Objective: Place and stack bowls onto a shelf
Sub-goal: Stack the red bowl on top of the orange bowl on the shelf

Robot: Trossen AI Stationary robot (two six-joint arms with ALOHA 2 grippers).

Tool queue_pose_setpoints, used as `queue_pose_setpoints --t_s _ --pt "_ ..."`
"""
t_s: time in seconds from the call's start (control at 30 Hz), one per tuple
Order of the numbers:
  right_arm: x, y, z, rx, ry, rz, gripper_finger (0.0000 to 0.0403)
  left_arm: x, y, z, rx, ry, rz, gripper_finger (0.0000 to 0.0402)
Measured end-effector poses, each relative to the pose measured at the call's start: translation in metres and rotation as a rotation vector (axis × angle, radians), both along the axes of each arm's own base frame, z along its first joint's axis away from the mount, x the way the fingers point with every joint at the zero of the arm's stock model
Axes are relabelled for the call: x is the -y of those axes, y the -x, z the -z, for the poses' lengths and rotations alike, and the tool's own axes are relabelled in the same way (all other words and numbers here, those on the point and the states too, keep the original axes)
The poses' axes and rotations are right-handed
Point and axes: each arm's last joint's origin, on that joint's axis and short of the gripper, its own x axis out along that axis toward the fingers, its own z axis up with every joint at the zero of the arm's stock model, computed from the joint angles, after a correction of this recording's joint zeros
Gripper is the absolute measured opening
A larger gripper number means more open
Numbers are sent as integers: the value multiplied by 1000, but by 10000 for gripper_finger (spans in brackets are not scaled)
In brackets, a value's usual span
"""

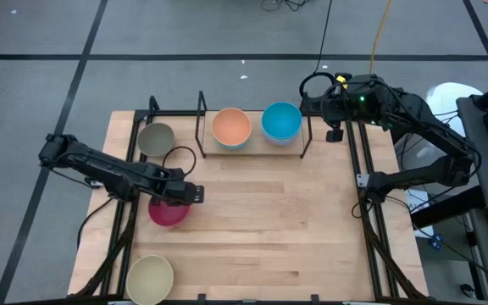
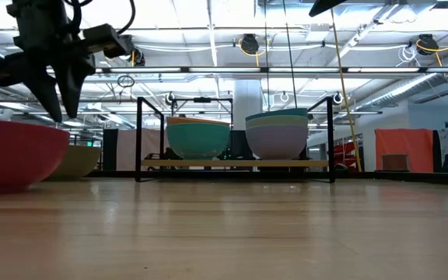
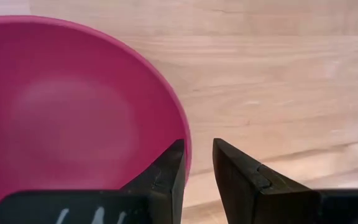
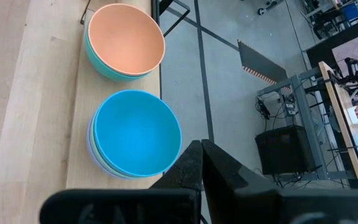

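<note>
Magenta bowl [image 3: 73, 118] rim is being straddled by the slightly spread left gripper [image 3: 197, 165] (right gripper [image 4: 199, 163], pressed together, is waiting beside the shelf [image 1: 305, 140]), so a squarer, deeper bite is being advised before lifting.

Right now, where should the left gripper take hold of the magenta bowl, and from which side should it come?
Grip the thin rim of the magenta bowl, coming from above. The bowl sits upright and open on the table, so its rim is free. The left gripper already hangs over that rim with its fingers slightly apart; one finger could go inside the wall and one outside.
</note>
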Motion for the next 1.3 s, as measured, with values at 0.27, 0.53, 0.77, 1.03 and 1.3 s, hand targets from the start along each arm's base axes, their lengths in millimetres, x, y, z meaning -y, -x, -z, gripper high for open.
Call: queue_pose_setpoints --t_s 0.27,0.53,0.77,1.03,1.3 --pt "0 0 0 0 0 0 0 1 -4 6 -23 -7 6 85" --pt "0 0 0 0 0 0 0 2 -8 14 -64 -13 -7 85" --pt "0 0 0 0 0 0 0 3 -11 20 -93 -35 49 85" --pt "0 0 0 0 1 0 0 1 -13 26 -136 -52 70 82" --pt "0 0 0 -1 2 -1 0 -1 -8 28 -197 -81 94 14"
